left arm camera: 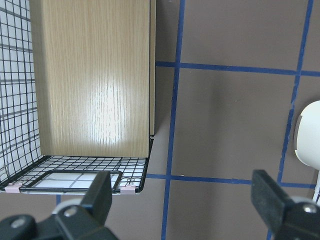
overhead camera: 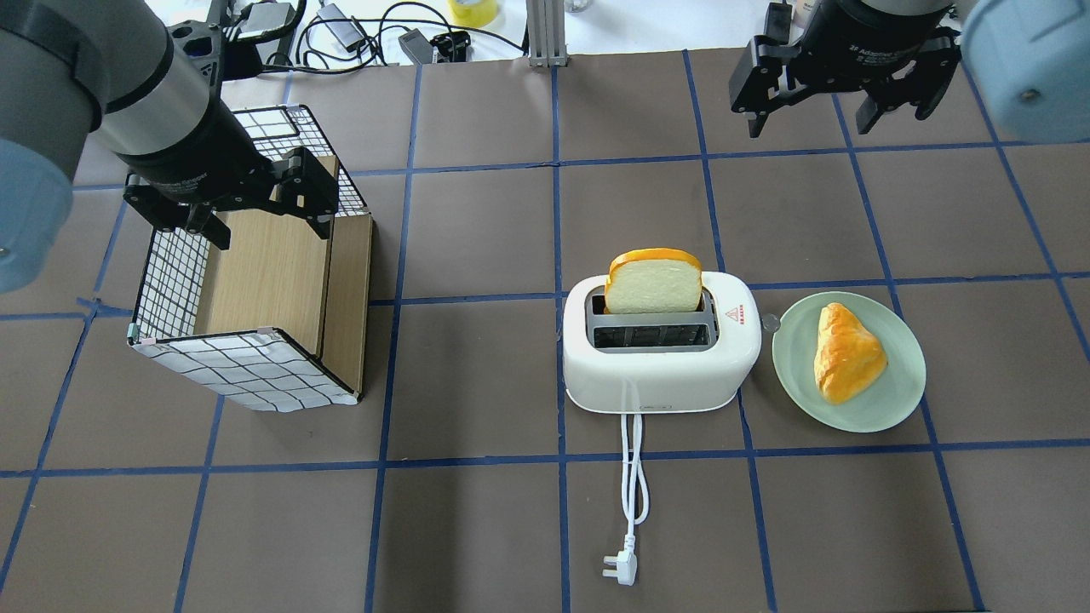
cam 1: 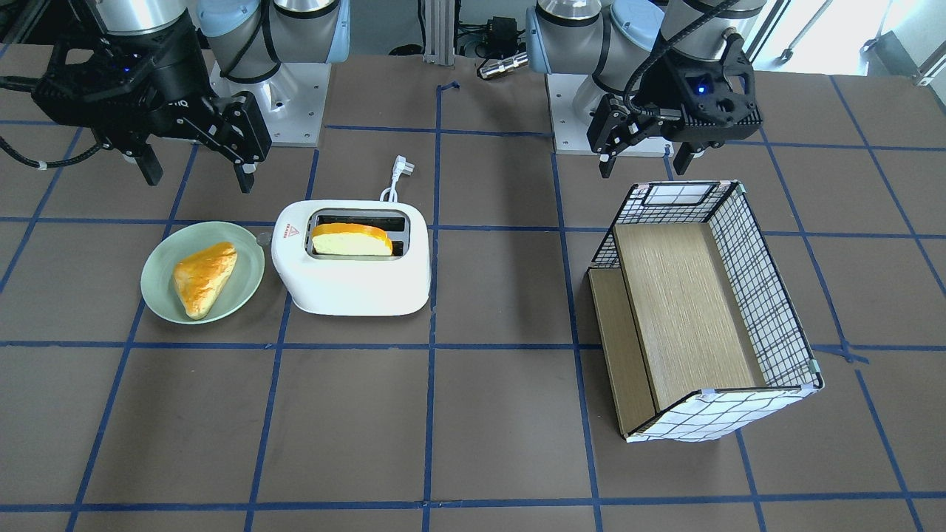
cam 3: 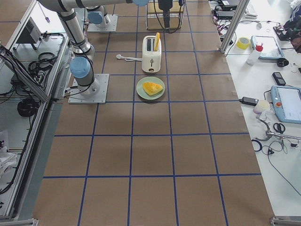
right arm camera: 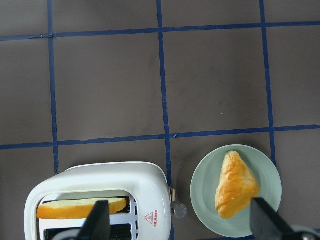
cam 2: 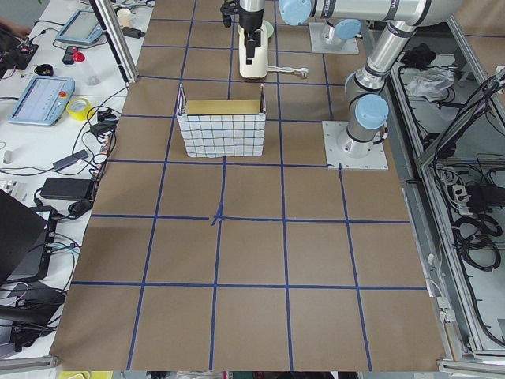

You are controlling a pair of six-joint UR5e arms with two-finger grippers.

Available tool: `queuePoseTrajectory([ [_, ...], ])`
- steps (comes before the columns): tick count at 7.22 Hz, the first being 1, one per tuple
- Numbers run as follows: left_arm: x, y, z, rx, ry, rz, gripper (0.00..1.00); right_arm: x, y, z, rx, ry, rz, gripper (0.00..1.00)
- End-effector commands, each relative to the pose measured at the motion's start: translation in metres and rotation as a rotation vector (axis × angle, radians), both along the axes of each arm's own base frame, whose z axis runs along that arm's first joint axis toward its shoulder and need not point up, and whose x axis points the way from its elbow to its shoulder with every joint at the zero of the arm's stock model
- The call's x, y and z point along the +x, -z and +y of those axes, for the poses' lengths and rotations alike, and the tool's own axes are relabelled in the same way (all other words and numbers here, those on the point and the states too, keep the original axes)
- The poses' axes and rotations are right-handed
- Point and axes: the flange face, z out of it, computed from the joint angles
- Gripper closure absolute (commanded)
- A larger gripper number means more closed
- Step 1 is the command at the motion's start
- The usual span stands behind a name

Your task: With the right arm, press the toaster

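Toaster (overhead camera: 660,366): glossy white rounded plastic, bread slice (overhead camera: 654,285) upright in one slot. Its grey lever knob (right arm camera: 179,210) shows between the right gripper's (overhead camera: 811,128) spread jaws, between the toaster's body and the green plate. Left gripper (overhead camera: 272,232): jaws apart.

I see the white toaster (cam 3: 151,56) with a bread slice (cam 3: 156,41) upright in the slot away from me, its cord (cam 3: 131,58) trailing toward my side, and a pastry (cam 3: 153,88) on the green plate (cam 3: 140,89) just beside it.
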Motion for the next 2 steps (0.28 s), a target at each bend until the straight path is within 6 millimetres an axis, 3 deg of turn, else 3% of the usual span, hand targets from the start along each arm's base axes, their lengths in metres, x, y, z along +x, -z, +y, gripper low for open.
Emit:
queuePoseTrajectory([
  [1,0.0000,0.0000,0.0000,0.000,0.000,0.000,0.00,0.0005,0.0010,0.0010,0.012,-0.007,0.000,0.00],
  [2,0.0000,0.0000,0.0000,0.000,0.000,0.000,0.00,0.0003,0.0010,0.0009,0.012,-0.006,0.001,0.00],
])
